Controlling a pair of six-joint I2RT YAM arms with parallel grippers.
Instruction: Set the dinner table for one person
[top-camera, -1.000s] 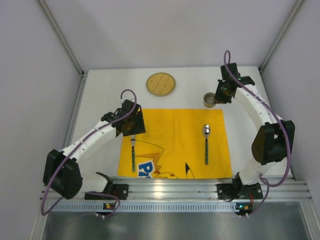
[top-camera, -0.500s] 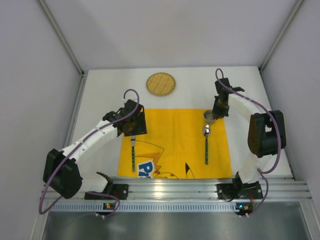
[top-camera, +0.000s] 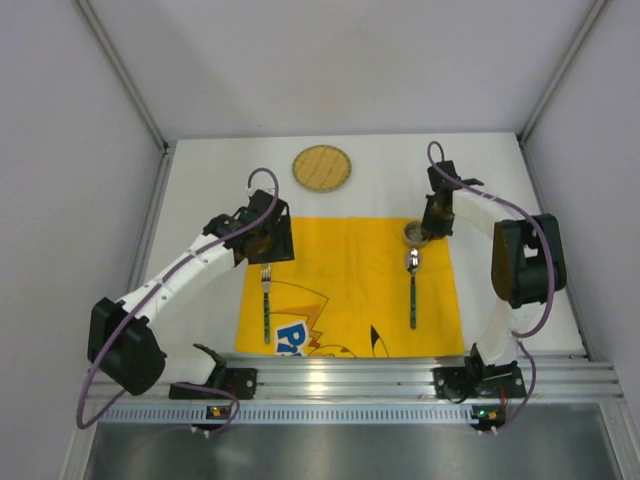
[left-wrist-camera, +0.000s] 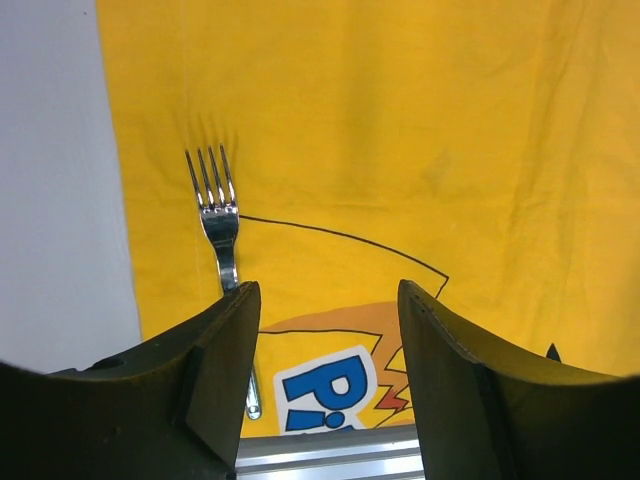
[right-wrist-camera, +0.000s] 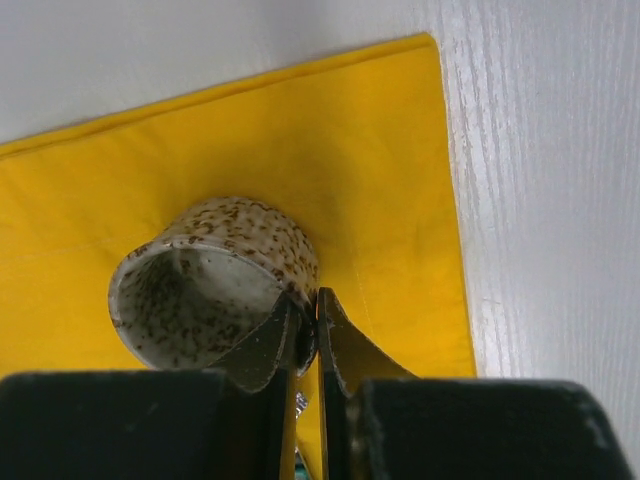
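Observation:
A yellow cartoon-printed mat lies on the white dinner table. A fork lies along the mat's left side and shows in the left wrist view. A spoon lies on the mat's right side. My left gripper is open and empty above the fork's tines, its jaws wide apart. My right gripper is shut on the rim of a speckled cup, which sits over the mat's far right corner, one finger inside the cup and one outside.
A round woven coaster lies on the table beyond the mat. A ribbed aluminium rail runs along the near edge. White walls and metal posts enclose the table left and right.
My right gripper has carried the speckled cup from the bare table beyond the mat onto the mat's far right corner. My left gripper has drawn back a little from the fork.

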